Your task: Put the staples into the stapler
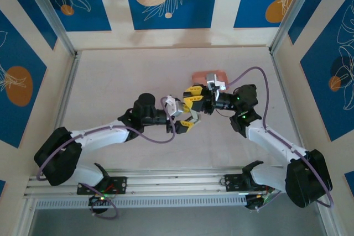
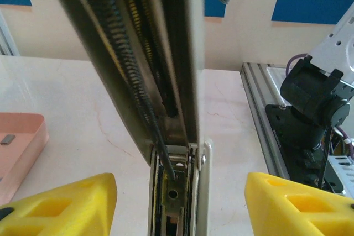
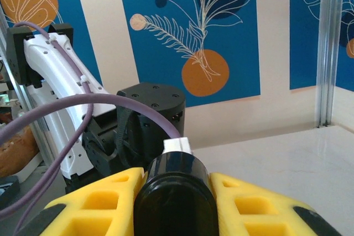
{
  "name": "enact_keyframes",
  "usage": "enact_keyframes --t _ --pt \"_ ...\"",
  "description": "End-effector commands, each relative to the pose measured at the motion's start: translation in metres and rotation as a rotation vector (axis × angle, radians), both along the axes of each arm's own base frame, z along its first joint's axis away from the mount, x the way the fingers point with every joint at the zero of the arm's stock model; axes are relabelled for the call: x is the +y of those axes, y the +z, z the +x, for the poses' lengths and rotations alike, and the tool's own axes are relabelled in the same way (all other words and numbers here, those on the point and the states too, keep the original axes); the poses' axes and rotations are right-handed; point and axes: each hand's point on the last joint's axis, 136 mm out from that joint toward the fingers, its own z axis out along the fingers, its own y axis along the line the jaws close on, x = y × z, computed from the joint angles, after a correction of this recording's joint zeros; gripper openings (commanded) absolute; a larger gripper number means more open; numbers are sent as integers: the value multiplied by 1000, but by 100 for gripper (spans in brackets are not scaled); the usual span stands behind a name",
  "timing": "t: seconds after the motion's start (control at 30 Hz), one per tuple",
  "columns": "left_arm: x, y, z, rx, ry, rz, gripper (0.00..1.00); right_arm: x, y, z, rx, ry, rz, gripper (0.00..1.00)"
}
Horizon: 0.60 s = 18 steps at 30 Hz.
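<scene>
One stapler (image 2: 166,81) is presented open, rail exposed, likely for loading, clamped at its black end by right tool (image 3: 174,192). Left tool (image 2: 180,203) straddles it, jaws apart, nothing gripped. Staples (image 2: 6,140) lie in pink tray (image 2: 25,156), 9 o'clock in the left wrist view.

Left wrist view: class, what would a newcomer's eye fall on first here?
The opened stapler, its long spring bared, rises up the middle between the left tool's spread yellow fingers. At the left edge lies a salmon-pink tray holding a small grey staple strip.
</scene>
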Motion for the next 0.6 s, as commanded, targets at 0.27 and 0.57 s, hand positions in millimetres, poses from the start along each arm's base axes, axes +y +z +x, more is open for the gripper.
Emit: enact_keyframes --t 0.27,0.57 --pt "-11 26 -4 -25 -58 -81 48 6 23 -5 -67 25 63 0" --pt "-12 16 -1 -14 -44 -48 44 7 28 -8 -75 33 77 0"
